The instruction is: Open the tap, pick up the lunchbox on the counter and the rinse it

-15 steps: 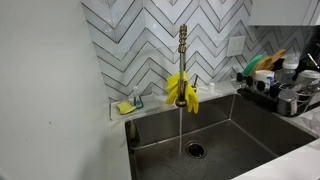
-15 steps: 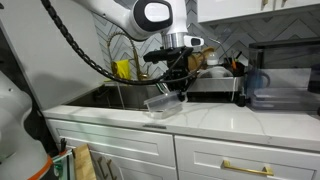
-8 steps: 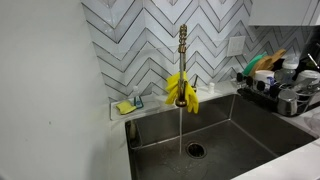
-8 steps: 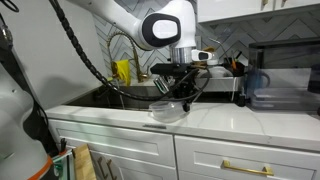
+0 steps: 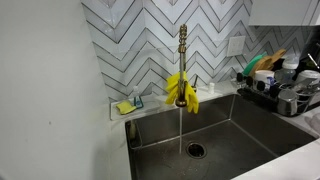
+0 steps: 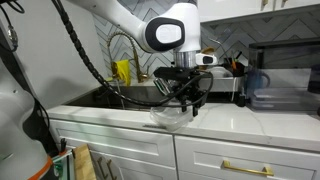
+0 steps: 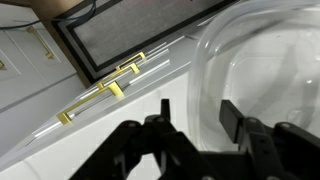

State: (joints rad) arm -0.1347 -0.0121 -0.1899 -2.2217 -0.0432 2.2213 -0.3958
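The clear, shallow lunchbox (image 6: pixel 167 113), round-cornered, sat on the white counter (image 6: pixel 230 118) near its front edge. The gripper (image 6: pixel 188 103) was spread open, its fingers (image 7: pixel 160 118) straddling the rim.

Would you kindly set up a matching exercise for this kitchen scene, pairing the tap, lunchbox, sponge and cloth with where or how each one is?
Things:
1 tap
2 lunchbox
3 sponge
4 cloth

States:
A draped on the tap
B under the gripper, at the counter
C running, water falling into the sink
D on the ledge behind the sink

Pairs: 1-C, 2-B, 3-D, 4-A
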